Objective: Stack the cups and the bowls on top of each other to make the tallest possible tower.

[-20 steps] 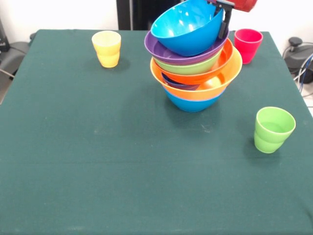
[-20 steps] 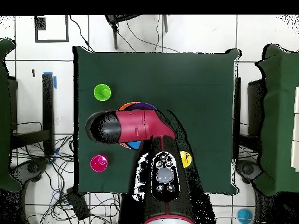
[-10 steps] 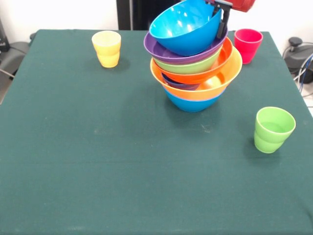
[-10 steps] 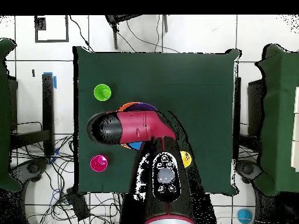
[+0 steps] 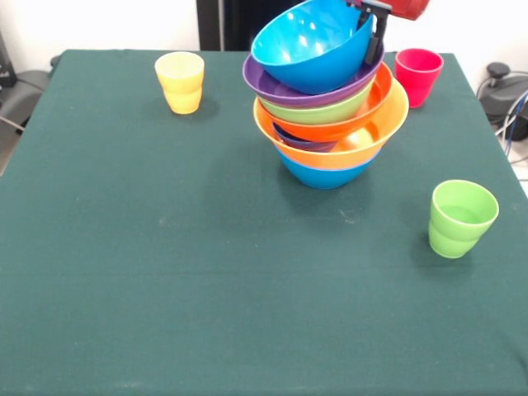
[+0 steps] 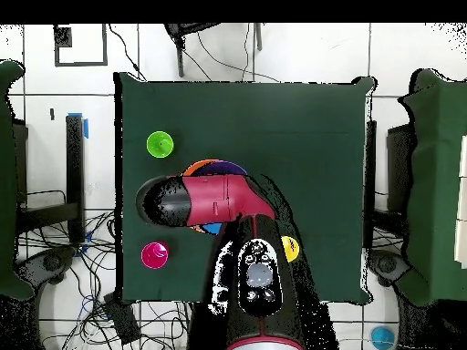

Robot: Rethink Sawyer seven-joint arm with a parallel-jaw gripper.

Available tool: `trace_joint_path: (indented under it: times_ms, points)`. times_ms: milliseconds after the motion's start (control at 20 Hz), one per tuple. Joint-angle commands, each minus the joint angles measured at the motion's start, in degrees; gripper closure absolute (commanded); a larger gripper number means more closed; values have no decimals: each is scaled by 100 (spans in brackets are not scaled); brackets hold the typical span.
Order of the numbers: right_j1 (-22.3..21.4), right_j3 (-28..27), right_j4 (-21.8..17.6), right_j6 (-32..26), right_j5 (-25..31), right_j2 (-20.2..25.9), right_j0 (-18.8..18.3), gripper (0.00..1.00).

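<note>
The tower [image 5: 330, 107] stands at the back of the table: a blue bowl [image 5: 322, 175] lowest, then a yellow-orange bowl [image 5: 363, 150], an orange-red bowl [image 5: 373, 101], a lime green one [image 5: 318, 112] and a wide purple one [image 5: 271, 87]. A tilted blue bowl [image 5: 309, 45] rests on top. My gripper [image 5: 373, 26] is shut on its right rim, one black finger [image 5: 380, 37] outside the wall. The yellow cup [image 5: 180, 81], red-pink cup [image 5: 417, 76] and green cup [image 5: 460, 218] stand apart on the cloth. In the overhead view my arm [image 6: 205, 200] hides most of the tower [image 6: 215, 168].
The green cloth table [image 5: 165, 272] carries everything. From above, the green cup [image 6: 160, 144], pink cup [image 6: 154, 255] and yellow cup [image 6: 290, 248] ring the arm. Cables and a dark device [image 5: 502, 91] lie off the right edge.
The top blue bowl has shifted very slightly left and up with my gripper. The cups and lower bowls have not moved.
</note>
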Motion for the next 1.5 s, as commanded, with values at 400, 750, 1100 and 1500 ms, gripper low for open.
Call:
trace_joint_path:
  times_ms: [400, 750, 1100, 1500]
  points:
    - [80, 434, -194, 61, -324, 270, 98, 0]
    - [-28, 421, -131, 58, -159, 288, 141, 0]
    - [-332, 428, 58, 10, 239, 385, 171, 0]
    - [-287, 147, 186, 123, 515, 408, 311, 0]
